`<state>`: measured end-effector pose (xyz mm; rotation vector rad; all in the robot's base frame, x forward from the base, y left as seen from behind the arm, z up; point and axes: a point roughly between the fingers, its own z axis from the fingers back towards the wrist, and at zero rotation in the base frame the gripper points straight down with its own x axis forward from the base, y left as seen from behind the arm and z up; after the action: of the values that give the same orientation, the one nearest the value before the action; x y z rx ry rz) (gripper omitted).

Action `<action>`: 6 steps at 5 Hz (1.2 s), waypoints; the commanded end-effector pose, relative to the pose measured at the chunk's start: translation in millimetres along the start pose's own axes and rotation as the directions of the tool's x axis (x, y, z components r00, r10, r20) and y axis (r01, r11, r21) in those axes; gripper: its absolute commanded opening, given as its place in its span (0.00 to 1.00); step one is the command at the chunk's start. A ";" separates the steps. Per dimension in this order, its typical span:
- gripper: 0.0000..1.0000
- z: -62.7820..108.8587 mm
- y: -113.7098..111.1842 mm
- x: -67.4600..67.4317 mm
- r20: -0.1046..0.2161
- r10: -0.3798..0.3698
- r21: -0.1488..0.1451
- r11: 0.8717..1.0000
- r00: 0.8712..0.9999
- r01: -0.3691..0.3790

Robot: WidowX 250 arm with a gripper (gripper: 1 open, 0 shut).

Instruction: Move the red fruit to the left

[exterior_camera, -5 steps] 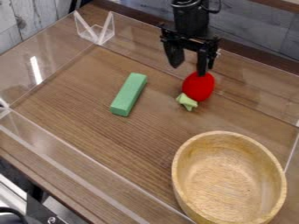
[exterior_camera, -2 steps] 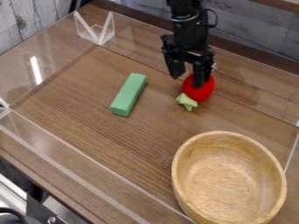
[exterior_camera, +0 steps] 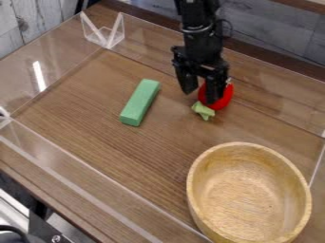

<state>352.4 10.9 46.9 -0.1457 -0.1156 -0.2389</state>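
Strawberry point(exterior_camera: 221, 98), tool point(exterior_camera: 203, 92) open in front of it

Black robot arm, seen at twelve o'clock.
Dark, angular segments reach up to the picture's top edge; dark, narrow fingers point(exterior_camera: 203, 91) are seen at the lower end.

Bright even light, soft low-resolution picture

red fruit point(exterior_camera: 223, 96) partly hidden behind the tool point(exterior_camera: 202, 89), tool's contact with fruit unclear, bowl's point(exterior_camera: 248, 194) lower rim cut off
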 end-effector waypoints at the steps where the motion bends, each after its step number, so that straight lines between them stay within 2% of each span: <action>1: 0.00 21.4 -1.5 7.8 0.082 -0.021 0.030 0.999 0.996 0.018; 2: 0.00 16.3 -0.2 5.3 0.086 -0.013 0.031 0.999 0.996 0.011; 4: 0.00 27.6 13.7 5.6 0.120 0.029 0.040 0.999 0.992 -0.034; 6: 0.00 45.0 26.9 -1.7 0.110 -0.039 0.033 0.999 0.993 0.036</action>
<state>341.8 37.0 54.1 -0.1628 -0.1319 -0.2587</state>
